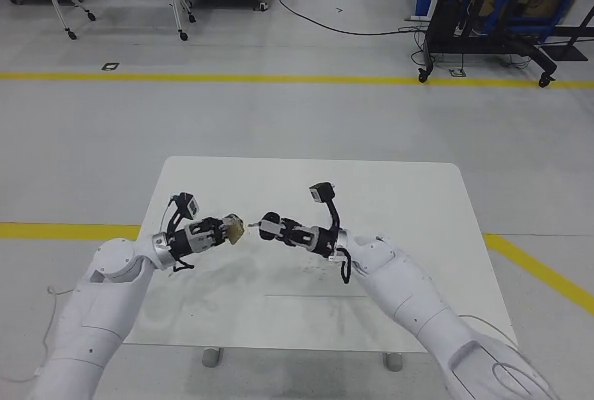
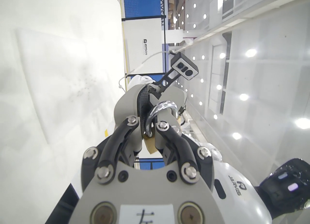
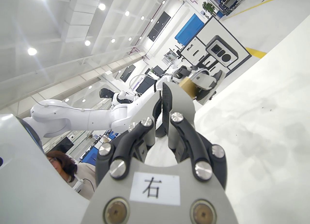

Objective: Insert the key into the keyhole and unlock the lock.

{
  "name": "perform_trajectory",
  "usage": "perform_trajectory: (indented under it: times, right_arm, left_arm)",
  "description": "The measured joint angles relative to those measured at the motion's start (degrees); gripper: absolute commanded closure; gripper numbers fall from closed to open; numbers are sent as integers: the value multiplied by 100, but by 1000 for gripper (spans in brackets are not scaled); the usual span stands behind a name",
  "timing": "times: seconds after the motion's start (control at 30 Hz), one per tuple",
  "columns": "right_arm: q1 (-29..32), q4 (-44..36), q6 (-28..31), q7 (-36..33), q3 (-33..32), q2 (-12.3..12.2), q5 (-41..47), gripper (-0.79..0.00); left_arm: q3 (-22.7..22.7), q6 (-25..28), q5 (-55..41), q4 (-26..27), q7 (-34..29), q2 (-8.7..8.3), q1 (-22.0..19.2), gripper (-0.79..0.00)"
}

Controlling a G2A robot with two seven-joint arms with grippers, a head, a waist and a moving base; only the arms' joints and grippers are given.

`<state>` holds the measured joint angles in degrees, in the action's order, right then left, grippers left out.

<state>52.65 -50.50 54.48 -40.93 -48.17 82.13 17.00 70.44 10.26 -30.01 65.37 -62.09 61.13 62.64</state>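
From above: holds lock [image 1: 234, 230] clamped in left gripper [image 1: 224, 232] over table [image 1: 407, 210], turned rightward at right gripper [image 1: 267, 222] just beside, presumably for lining up. Left wrist: grips with shackle [image 2: 161, 109] between fingers. Right wrist: presses fingers [image 3: 180, 103] together; cannot tell whether on key.

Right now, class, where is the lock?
In the top view the lock is clamped in the left gripper above the white table, left of centre, its brass body facing the right gripper.

Left gripper [image 2: 151, 109] and right gripper [image 3: 165, 97] bear labels [image 3: 155, 188].
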Motion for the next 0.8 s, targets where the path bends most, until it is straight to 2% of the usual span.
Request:
perform_trajectory:
  times: [0.23,0.37,0.5,0.6,0.8]
  right_arm:
    - [2,-3,-5,17,-8,-2,-15,0]
    - [98,-167,-134,156,-20,-22,-278,0]
    - [277,-423,-494,724,-100,-57,-991,0]
    - [334,-536,-619,1001,-116,-65,-1482,0]
    - [328,-524,-605,939,-114,-64,-1289,0]
  left_arm:
    - [-12,-49,-24,40,91,5,32,0]
    - [-30,-468,-188,103,485,30,111,0]
    - [-67,-840,-427,153,928,80,115,0]
    - [-83,-859,-540,215,1031,101,117,0]
    - [-83,-849,-532,213,1015,100,117,0]
